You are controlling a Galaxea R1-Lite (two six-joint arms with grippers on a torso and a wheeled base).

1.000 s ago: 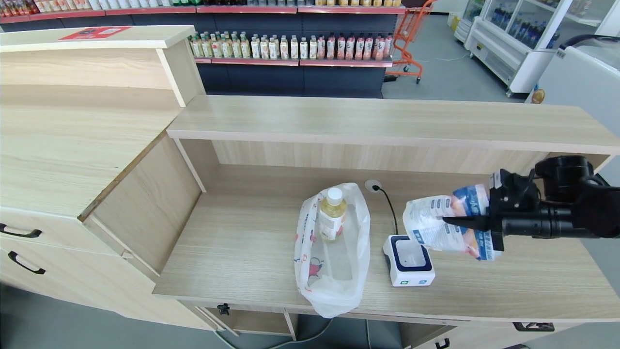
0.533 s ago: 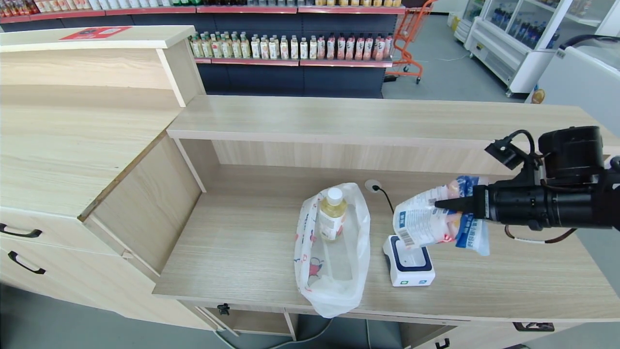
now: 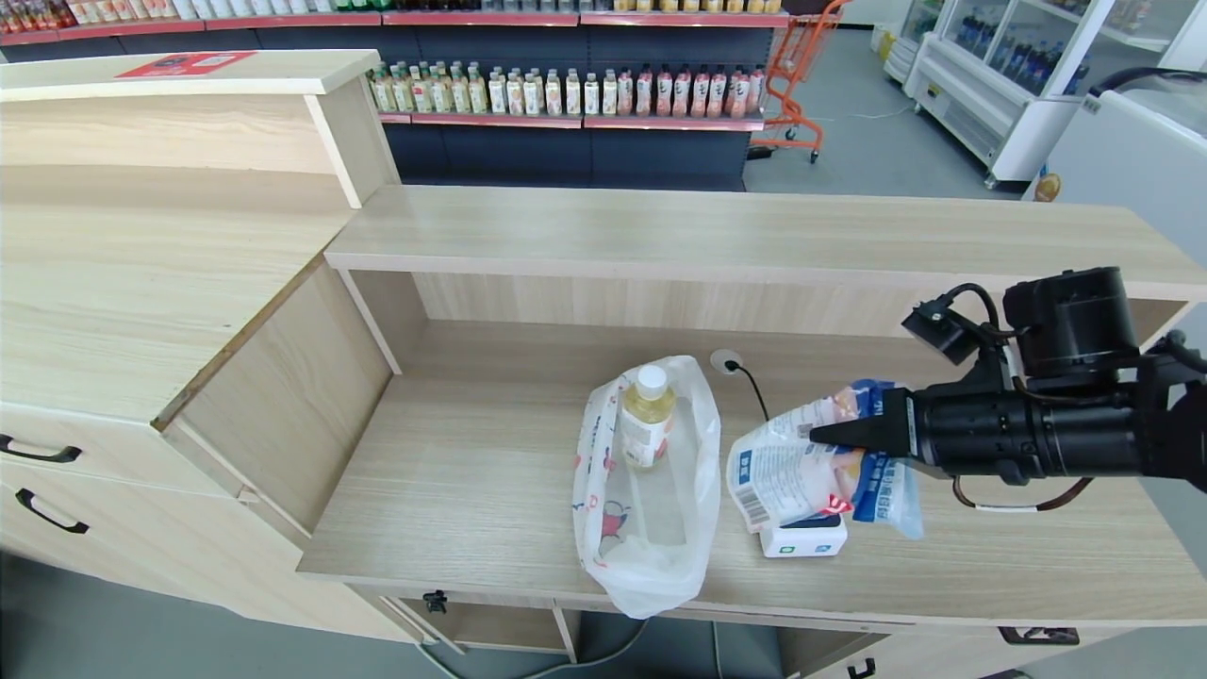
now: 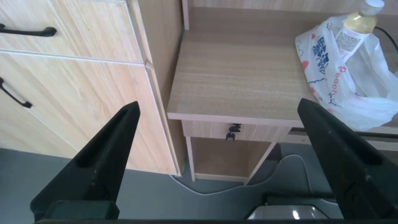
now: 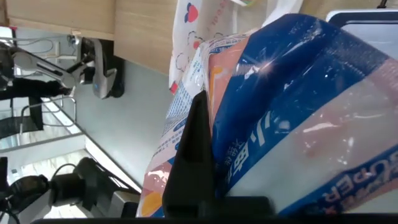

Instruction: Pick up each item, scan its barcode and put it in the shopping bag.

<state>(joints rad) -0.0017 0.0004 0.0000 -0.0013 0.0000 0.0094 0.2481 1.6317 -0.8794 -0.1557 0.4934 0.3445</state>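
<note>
From the head we note the right gripper [image 3: 830, 436] clamped on a blue-and-white crinkly plastic packet [image 3: 787, 471], held well above the white box scanner [image 3: 801, 542], presumably for the barcode read, just beside the white plastic shopping bag [image 3: 651, 556]; left wrist: left gripper [image 4: 217, 124] spread wide, empty, off the light wooden counter [image 4: 236, 68]; right wrist: packet pinched against a dark finger.

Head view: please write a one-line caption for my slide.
Right gripper holds a snack packet over the barcode scanner, beside the shopping bag with a bottle inside.
</note>
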